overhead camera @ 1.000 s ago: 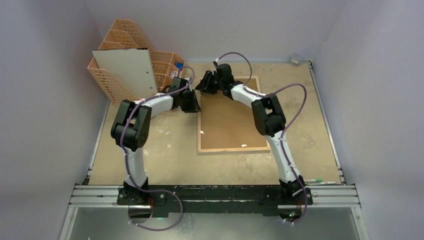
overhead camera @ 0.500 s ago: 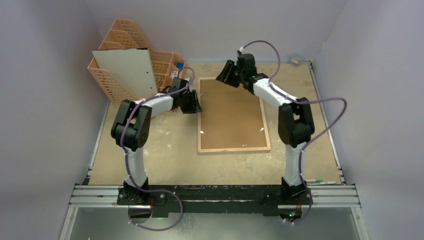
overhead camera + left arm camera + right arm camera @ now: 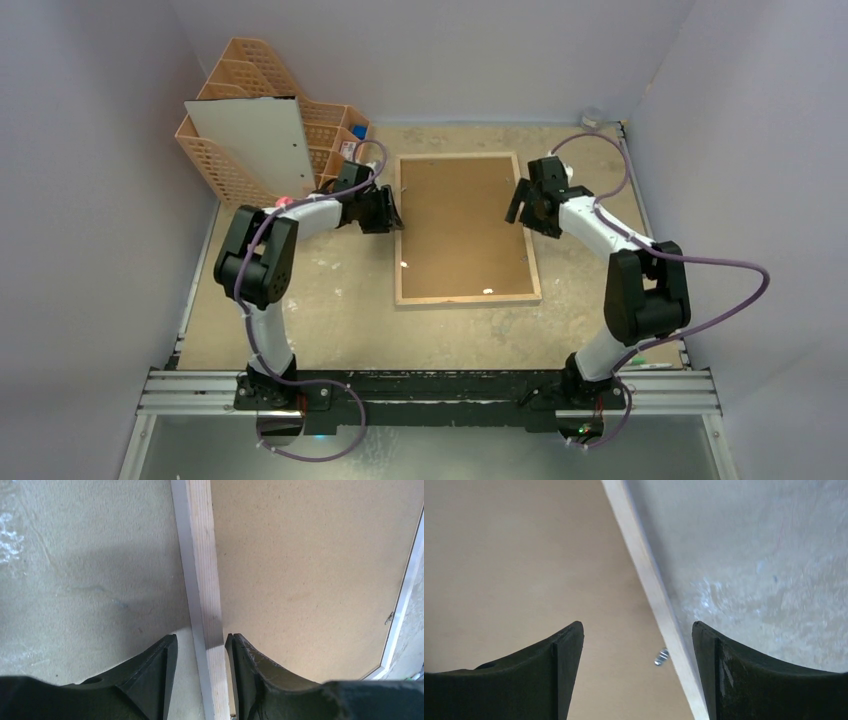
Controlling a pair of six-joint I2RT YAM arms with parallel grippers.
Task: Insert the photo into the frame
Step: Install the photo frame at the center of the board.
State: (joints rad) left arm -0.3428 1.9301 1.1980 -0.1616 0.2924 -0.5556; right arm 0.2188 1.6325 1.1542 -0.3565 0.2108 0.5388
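Note:
The frame (image 3: 468,299) lies face down mid-table, with a brown fibreboard sheet (image 3: 460,220) filling its back. My left gripper (image 3: 390,212) is at its left rim. In the left wrist view that gripper (image 3: 201,636) is open and straddles the light wood rim (image 3: 202,555), with a gap on the left side. My right gripper (image 3: 518,205) hovers at the right rim. In the right wrist view it (image 3: 638,625) is wide open over the rim (image 3: 644,565) and a small metal tab (image 3: 662,656). The photo (image 3: 250,145), white side out, leans on the organiser.
The peach lattice organiser (image 3: 240,80) stands at the back left corner. Pens (image 3: 640,362) lie at the near right edge by the rail. A small round object (image 3: 593,118) sits in the far right corner. Grey walls close in on three sides.
My right arm swung from the frame's far left corner across the top to its right rim, its jaws widening. The left gripper's jaws opened a little in place.

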